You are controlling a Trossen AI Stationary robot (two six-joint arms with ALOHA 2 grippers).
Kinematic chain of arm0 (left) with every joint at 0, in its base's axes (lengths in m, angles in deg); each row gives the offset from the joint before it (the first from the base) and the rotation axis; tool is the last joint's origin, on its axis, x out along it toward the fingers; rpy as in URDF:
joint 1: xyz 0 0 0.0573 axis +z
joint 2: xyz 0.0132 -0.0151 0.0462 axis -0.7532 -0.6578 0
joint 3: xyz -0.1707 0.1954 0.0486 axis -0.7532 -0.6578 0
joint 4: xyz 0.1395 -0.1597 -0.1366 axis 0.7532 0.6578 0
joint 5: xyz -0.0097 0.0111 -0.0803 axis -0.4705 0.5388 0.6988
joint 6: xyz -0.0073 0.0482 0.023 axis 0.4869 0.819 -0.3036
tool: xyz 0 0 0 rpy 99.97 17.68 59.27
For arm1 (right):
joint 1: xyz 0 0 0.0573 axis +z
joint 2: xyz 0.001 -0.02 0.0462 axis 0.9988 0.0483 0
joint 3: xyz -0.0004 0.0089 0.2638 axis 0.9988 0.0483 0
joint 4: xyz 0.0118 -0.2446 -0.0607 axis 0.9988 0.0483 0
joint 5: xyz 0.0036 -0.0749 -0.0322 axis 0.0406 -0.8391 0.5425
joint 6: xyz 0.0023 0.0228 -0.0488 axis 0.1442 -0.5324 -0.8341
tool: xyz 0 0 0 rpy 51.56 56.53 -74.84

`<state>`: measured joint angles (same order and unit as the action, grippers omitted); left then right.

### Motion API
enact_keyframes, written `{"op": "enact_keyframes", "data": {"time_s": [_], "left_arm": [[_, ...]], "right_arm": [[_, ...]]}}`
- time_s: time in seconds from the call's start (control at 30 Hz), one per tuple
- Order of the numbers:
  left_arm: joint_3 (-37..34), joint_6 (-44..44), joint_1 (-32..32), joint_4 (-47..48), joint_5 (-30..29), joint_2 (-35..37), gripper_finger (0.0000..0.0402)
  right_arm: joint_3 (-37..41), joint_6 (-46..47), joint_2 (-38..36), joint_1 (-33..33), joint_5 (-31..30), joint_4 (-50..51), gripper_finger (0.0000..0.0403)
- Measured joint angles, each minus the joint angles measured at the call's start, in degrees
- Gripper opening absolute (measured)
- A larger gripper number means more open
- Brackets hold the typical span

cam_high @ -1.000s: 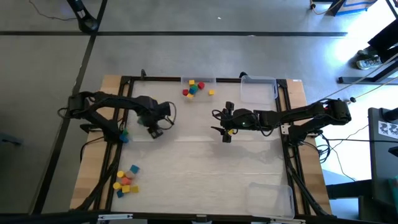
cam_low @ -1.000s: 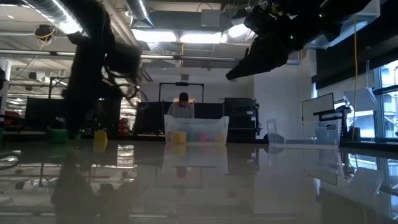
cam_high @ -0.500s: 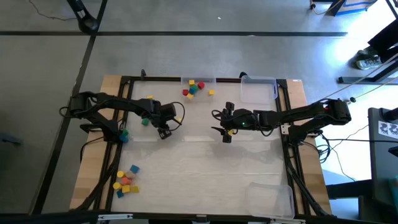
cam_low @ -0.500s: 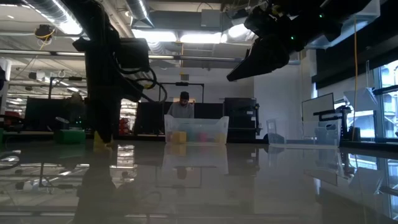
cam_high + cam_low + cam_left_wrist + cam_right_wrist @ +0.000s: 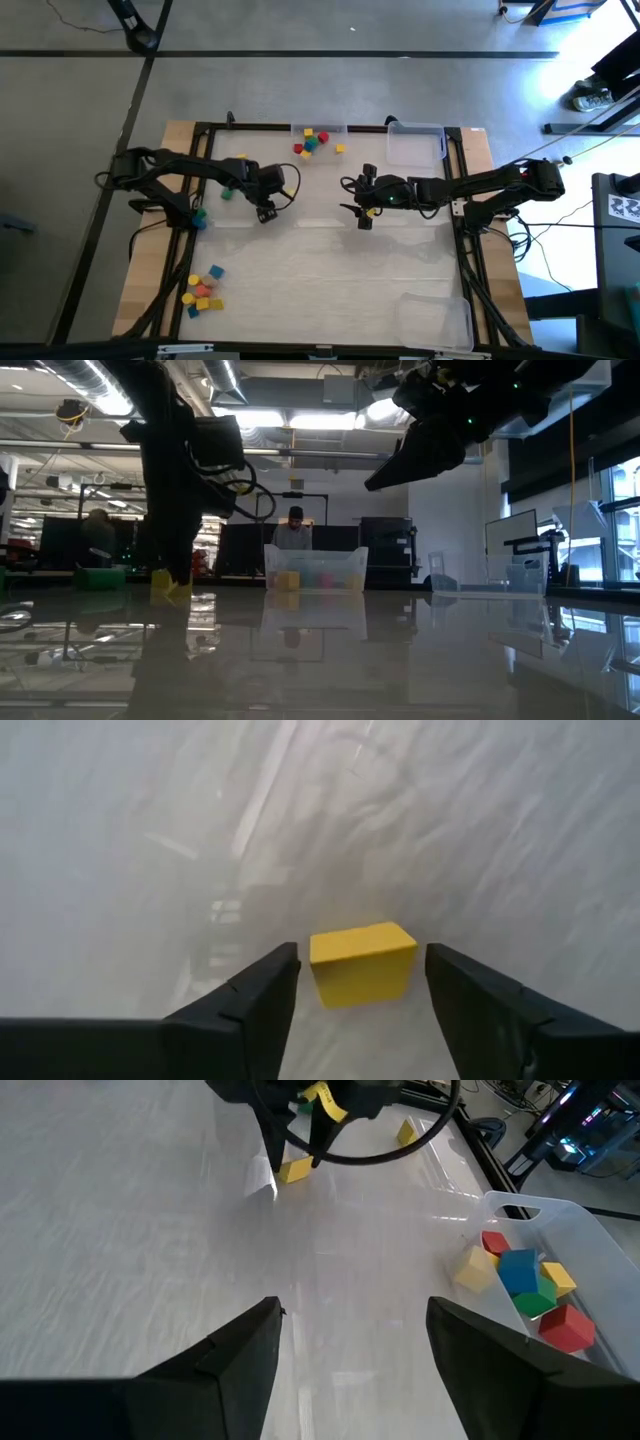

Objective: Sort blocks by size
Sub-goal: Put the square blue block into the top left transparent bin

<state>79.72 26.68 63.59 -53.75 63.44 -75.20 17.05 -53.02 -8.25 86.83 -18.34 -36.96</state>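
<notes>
Table (image 5: 330,270), largest: left arm reaches over its left-centre, right arm hangs over centre-right, right gripper (image 5: 363,215) spread and empty above bare surface. Far-edge clear tray (image 5: 318,128) holds a few sorted blocks (image 5: 520,1280), more loose blocks (image 5: 203,290) at near left. Left gripper (image 5: 360,985) is spread and empty, straddling a yellow block (image 5: 362,963) lying on the table between its fingers, untouched, so left arm is clearly nearer.
</notes>
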Motion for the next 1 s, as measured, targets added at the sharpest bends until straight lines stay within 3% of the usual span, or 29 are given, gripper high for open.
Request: {"op": "enact_keyframes", "data": {"time_s": [0.17, 0.37, 0.63, 1.0], "left_arm": [[2.8, 0.6, 0.0, 4.2, -0.1, 3.4, 0.0216], [5.1, -1.7, -0.1, 11.8, -0.2, 13.2, 0.0215], [4.3, -15.0, -2.4, 21.9, -0.1, 24.6, 0.021], [-2.7, -34.8, -11.8, 31.3, 14.8, 25.1, 0.021]], "right_arm": [[0.0, 0.0, 0.0, 0.0, 0.0, 0.0, 0.025], [0.0, 0.0, 0.0, 0.0, 0.0, -0.1, 0.025], [0.0, 0.3, 0.0, 0.0, 0.0, -0.5, 0.025], [0.0, 1.2, 0.0, 0.0, 0.5, -0.5, 0.025]]}}
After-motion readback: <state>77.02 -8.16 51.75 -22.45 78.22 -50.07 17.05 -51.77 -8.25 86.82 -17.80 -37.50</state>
